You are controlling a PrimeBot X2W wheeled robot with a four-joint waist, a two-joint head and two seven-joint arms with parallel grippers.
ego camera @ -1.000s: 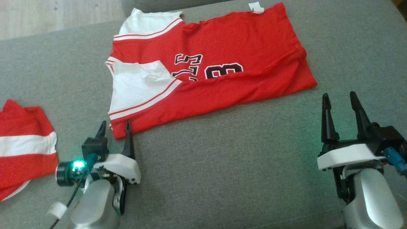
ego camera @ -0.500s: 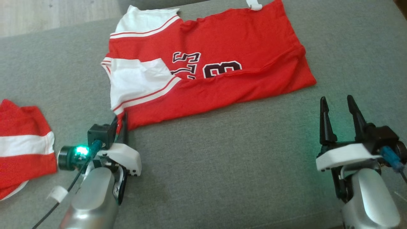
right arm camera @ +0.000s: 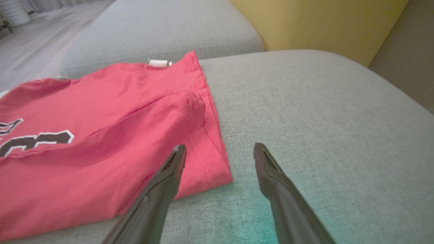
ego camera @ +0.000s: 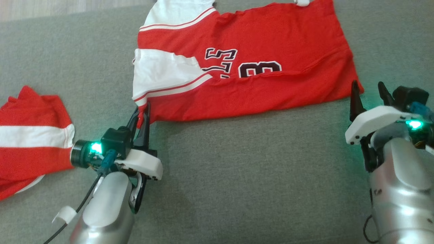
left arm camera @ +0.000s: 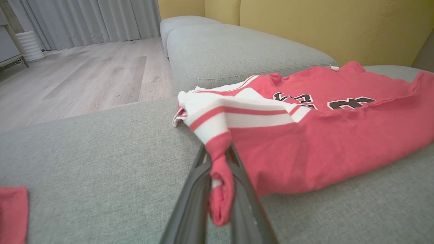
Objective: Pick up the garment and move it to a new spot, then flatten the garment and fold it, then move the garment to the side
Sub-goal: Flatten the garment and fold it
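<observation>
Since the shirt lies spread on the grey sofa seat, left tool is clamped on its near-left corner while right tool, fingers apart, sits at the near-right corner, probably so both corners lift together.

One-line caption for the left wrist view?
Left gripper shut on a corner of the red jersey, lying on a grey cushion.

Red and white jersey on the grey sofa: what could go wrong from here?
The left gripper pinches only a small bunched corner of the red and white numbered jersey; it may slip out under pull.
The right gripper stands open by the other near corner, gripping nothing; lifting now would likely drag the jersey lopsided.
</observation>
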